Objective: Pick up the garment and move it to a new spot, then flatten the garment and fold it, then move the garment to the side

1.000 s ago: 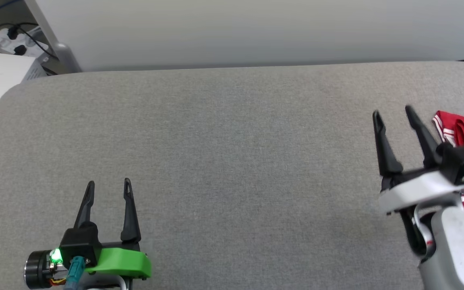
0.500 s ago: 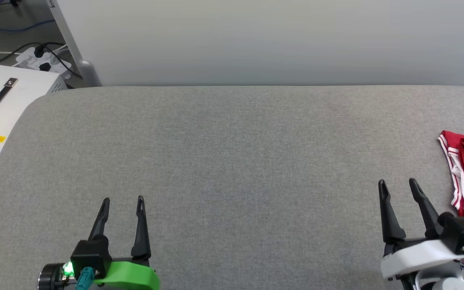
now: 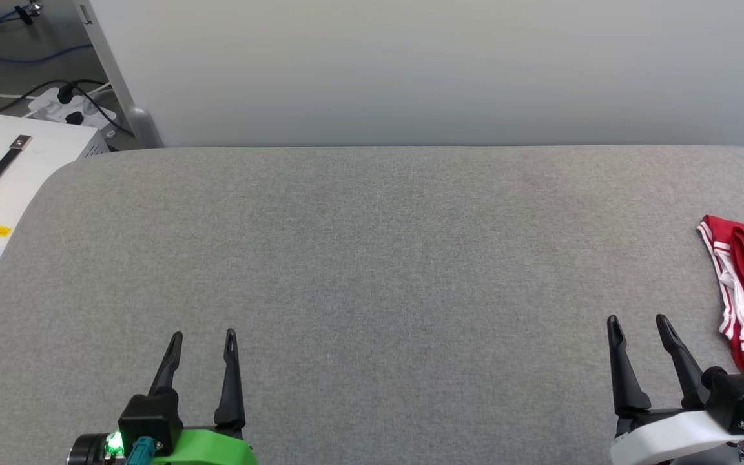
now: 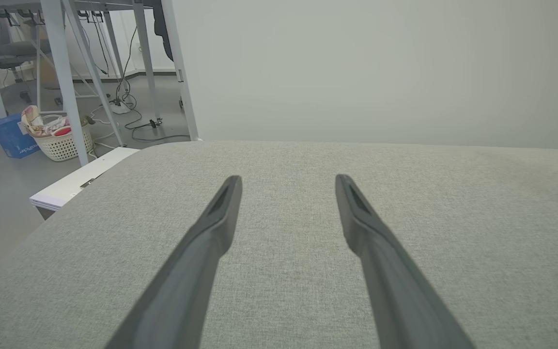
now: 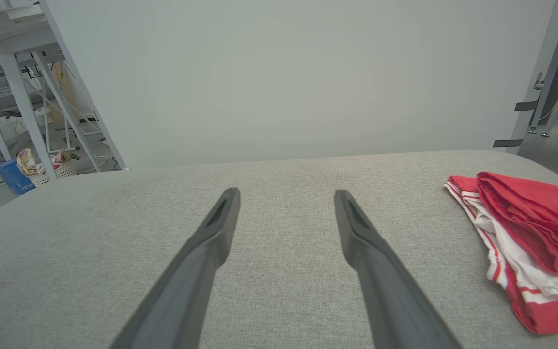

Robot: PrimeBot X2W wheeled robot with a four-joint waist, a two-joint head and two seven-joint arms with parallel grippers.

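**Grey fabric surface, both grippers empty, garment folded by the right edge**

Grey woven fabric covers the wide padded surface [image 3: 372, 258], which has rounded corners. Closest to the near edge, towards the left corner, the left gripper [image 3: 204, 334] hovers with its two dark fingers spread apart and nothing between them. The left wrist view shows the same gripper [image 4: 287, 179] with bare cloth under the gap. Towards the near right corner, the right gripper [image 3: 637, 319] also has its jaws wide apart and holds nothing. In the right wrist view, this gripper [image 5: 285, 191] points at the far edge over bare fabric.

A little farther in, by the right edge, lies the garment [image 3: 743, 290]. It is folded into a compact bundle, with red cloth bunched on top of white fabric and red-and-white striped trim along its side. It rests flat on the surface, to the right of the right gripper and apart from it. The right wrist view shows the garment [image 5: 526, 232] well clear of the fingers.

Beyond the far edge stands a plain pale panel [image 3: 411, 64]. Off the far left corner, a white box [image 3: 4, 168] with a black handle sits on the floor, with a power strip [image 3: 68, 103] and cables behind it. Farther off, a white basket [image 4: 58, 138] and a blue box [image 4: 10, 138] stand among table legs.
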